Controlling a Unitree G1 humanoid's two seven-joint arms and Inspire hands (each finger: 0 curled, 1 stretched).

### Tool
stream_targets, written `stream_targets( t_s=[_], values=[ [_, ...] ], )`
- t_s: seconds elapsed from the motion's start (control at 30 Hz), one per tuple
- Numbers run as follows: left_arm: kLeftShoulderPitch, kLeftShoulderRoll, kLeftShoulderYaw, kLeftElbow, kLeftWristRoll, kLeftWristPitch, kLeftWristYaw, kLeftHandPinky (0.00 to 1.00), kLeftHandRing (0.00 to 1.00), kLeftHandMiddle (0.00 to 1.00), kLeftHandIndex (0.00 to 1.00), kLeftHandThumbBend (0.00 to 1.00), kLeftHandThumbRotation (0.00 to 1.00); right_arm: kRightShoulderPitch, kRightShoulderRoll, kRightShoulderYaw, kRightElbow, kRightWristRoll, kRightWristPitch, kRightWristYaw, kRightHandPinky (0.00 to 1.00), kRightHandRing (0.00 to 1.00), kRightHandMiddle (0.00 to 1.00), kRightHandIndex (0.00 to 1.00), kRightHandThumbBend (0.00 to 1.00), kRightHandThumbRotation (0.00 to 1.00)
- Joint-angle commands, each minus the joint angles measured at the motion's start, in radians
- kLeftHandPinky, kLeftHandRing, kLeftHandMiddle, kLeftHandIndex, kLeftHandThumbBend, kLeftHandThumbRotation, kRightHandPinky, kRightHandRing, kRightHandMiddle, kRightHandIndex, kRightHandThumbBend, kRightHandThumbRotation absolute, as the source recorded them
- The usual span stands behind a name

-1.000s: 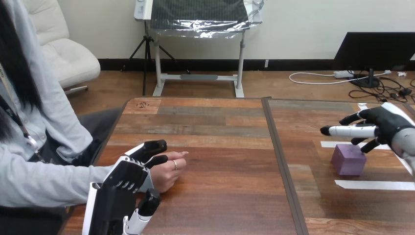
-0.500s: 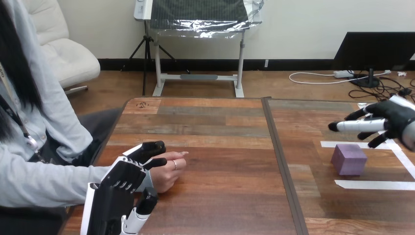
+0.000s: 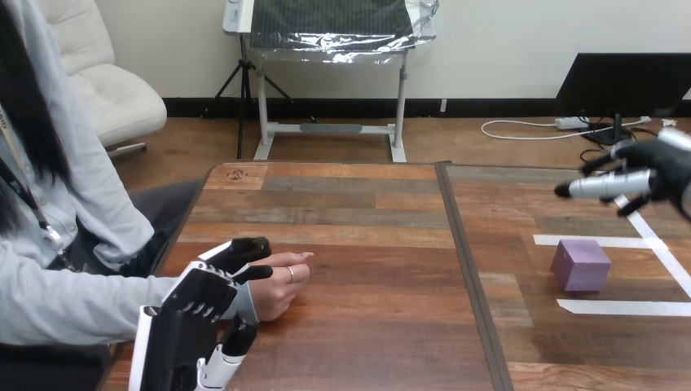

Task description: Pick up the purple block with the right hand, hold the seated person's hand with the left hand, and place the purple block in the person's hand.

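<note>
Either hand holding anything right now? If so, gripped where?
Right hand: nothing, open, above and apart from the purple block. Left hand: overlaps the person's hand near the wrist in the view; whether it grips cannot be told.

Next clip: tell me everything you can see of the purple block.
The purple block is a matte cube with softly rounded edges, perhaps foam. It rests flat on the right part of the wooden table, turned slightly so a corner faces the robot, between two white tape strips. Nothing touches it: the right hand hovers above and beyond it, apart, fingers straight.
</note>
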State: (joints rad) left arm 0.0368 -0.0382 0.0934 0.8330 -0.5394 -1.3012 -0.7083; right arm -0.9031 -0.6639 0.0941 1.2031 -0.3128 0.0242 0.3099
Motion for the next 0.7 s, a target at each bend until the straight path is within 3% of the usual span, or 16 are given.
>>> stream_targets(
  t_s=[0.0, 0.4, 0.67],
  values=[
    [-0.074, -0.008, 0.009, 0.004, 0.017, -0.007, -0.004, 0.67, 0.75, 0.74, 0.69, 0.77, 0.58, -0.114, -0.034, -0.024, -0.096, 0.023, 0.012, 0.004, 0.54, 0.66, 0.72, 0.71, 0.77, 0.25],
    [-0.075, -0.004, 0.015, 0.005, 0.027, -0.003, -0.001, 0.67, 0.75, 0.74, 0.68, 0.76, 0.58, -0.093, -0.040, -0.047, -0.196, 0.044, 0.028, 0.000, 0.52, 0.64, 0.71, 0.71, 0.77, 0.23],
    [-0.078, -0.001, 0.014, 0.005, 0.021, 0.002, -0.010, 0.68, 0.76, 0.74, 0.69, 0.75, 0.57, -0.102, -0.028, -0.049, -0.177, 0.048, 0.018, -0.033, 0.56, 0.67, 0.74, 0.74, 0.79, 0.25]
  ],
)
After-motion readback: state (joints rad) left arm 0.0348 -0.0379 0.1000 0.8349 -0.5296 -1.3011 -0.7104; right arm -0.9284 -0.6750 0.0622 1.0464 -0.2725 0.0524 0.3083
